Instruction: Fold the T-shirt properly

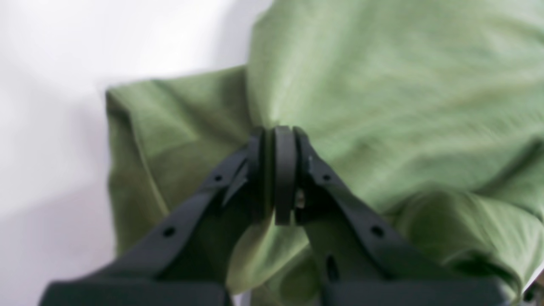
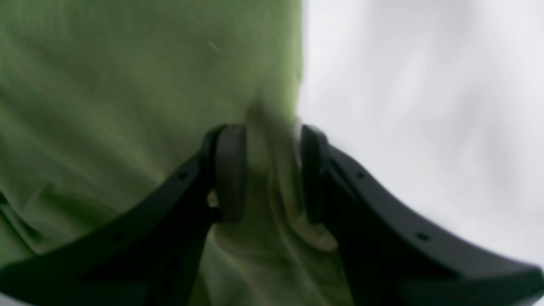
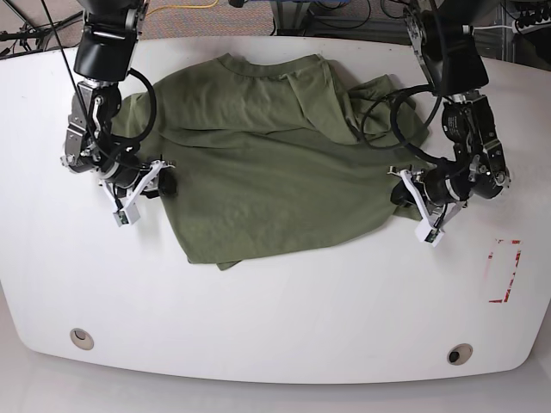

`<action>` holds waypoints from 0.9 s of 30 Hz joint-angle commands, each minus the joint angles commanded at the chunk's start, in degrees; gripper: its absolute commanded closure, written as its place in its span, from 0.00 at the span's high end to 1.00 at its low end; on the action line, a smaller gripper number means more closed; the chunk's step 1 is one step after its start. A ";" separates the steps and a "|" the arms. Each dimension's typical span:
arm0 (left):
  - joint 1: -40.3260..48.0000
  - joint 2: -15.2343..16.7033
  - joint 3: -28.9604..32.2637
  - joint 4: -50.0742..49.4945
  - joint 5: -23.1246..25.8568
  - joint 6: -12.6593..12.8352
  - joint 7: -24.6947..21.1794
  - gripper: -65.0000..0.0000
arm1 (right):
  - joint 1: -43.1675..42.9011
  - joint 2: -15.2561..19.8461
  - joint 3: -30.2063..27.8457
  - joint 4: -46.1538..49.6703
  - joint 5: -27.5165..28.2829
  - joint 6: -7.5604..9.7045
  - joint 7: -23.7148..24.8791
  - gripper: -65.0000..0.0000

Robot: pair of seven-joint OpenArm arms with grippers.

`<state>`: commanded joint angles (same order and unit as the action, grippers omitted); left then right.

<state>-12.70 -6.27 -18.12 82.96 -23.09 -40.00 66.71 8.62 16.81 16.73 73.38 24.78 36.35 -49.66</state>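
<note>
The olive-green T-shirt (image 3: 267, 163) lies spread and wrinkled across the middle of the white table (image 3: 275, 292), collar toward the far edge. My left gripper (image 1: 276, 131) sits at the shirt's right side edge (image 3: 399, 191), its pads pressed together with the T-shirt (image 1: 382, 85) cloth bunched at their tips. At the opposite side edge, my right gripper (image 2: 272, 136) (image 3: 166, 183) has its fingers apart. A fold of the T-shirt's (image 2: 127, 85) hem runs between them, and neither pad clearly presses it.
A red tape outline (image 3: 505, 271) marks the table at the right. Two round holes (image 3: 82, 337) (image 3: 459, 354) sit near the front edge. Cables (image 3: 383, 112) from the left arm hang over the shirt's far right part.
</note>
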 joint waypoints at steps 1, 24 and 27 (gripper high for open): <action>0.12 -0.02 -0.06 0.31 -0.14 0.00 0.20 0.06 | 0.00 -0.01 -0.03 0.00 -0.01 0.00 0.03 0.36; 2.30 -1.35 -0.03 10.81 -0.03 0.00 4.18 0.02 | -0.27 0.13 0.09 3.21 0.28 0.47 0.16 0.37; 2.23 -1.94 0.00 11.09 0.01 0.00 4.73 0.02 | -0.44 0.16 0.10 4.08 0.31 0.45 0.16 0.39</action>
<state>-10.47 -8.21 -18.12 94.05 -23.08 -40.00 71.45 8.18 16.97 16.83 77.46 25.09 36.80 -49.50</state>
